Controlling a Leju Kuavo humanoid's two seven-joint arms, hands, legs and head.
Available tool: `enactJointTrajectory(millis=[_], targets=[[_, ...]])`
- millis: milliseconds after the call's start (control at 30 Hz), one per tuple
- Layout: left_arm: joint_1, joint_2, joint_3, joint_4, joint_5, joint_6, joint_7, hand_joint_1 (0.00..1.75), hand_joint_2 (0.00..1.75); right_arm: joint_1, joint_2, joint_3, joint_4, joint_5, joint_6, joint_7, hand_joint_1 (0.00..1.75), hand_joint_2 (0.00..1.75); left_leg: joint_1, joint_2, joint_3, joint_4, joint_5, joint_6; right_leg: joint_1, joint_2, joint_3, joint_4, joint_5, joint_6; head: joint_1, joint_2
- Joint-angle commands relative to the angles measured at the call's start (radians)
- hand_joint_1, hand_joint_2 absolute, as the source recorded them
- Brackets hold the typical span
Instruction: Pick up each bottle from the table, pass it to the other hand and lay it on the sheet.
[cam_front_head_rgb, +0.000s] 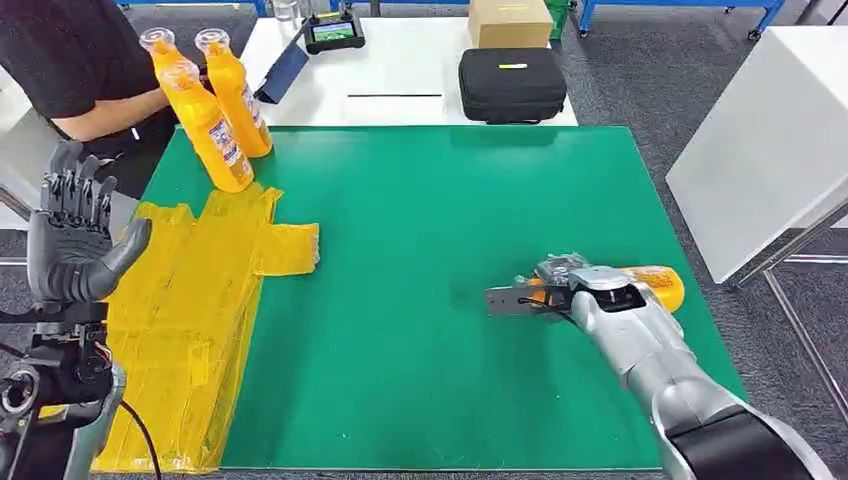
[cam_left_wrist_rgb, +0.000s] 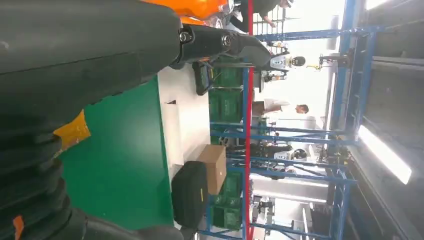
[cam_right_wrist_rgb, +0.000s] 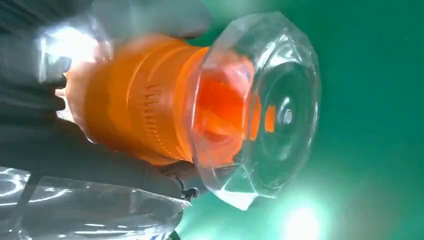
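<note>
An orange bottle (cam_front_head_rgb: 655, 285) with a clear cap (cam_right_wrist_rgb: 260, 110) lies at the right of the green mat (cam_front_head_rgb: 420, 300); my right hand (cam_front_head_rgb: 590, 290) grips it around the neck, dark fingers wrapping it in the right wrist view. My left hand (cam_front_head_rgb: 75, 235) is raised beside the mat's left edge, fingers apart and upright, holding nothing. The yellow sheet (cam_front_head_rgb: 190, 330) covers the mat's left part, and a corner of the sheet (cam_left_wrist_rgb: 72, 131) shows in the left wrist view. Three more orange bottles (cam_front_head_rgb: 215, 130) stand upright at the far left corner.
A person in a black shirt (cam_front_head_rgb: 80, 60) sits behind the far left corner. A black case (cam_front_head_rgb: 512, 82), a cardboard box (cam_front_head_rgb: 508, 20) and a small screen (cam_front_head_rgb: 335, 30) rest on the white table beyond. Another white table (cam_front_head_rgb: 770, 140) stands at the right.
</note>
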Motion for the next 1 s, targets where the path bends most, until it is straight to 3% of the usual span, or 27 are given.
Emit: enactJointTrajectory(millis=[33,400,1000], targets=[[-0.100,-0.024,-0.067,0.069,0.006,-0.013,0.017,0.00,1.75,-0.093,0.156,0.080,0.128,-0.027,0.026,0.005,1.75,1.75,0.003,0.003,0.001,0.001,-0.001,-0.006,0.002,0.001,0.001,0.000,0.000,-0.001,0.000,0.000],[-0.112,-0.026,-0.076,0.064,0.010,-0.019,0.023,0.00,1.75,-0.101,0.171,0.089,0.140,-0.056,0.030,-0.007,1.75,1.75,0.003,-0.002,0.002,0.001,-0.001,-0.006,0.003,-0.003,0.004,-0.001,-0.001,0.001,0.000,0.000],[-0.179,-0.118,-0.122,0.035,-0.050,-0.060,0.123,0.00,1.75,-0.202,0.273,0.052,0.188,-0.193,0.001,0.158,1.75,1.75,0.001,-0.001,-0.003,0.002,0.000,-0.005,0.001,-0.002,-0.002,0.001,-0.001,0.000,0.000,0.000]])
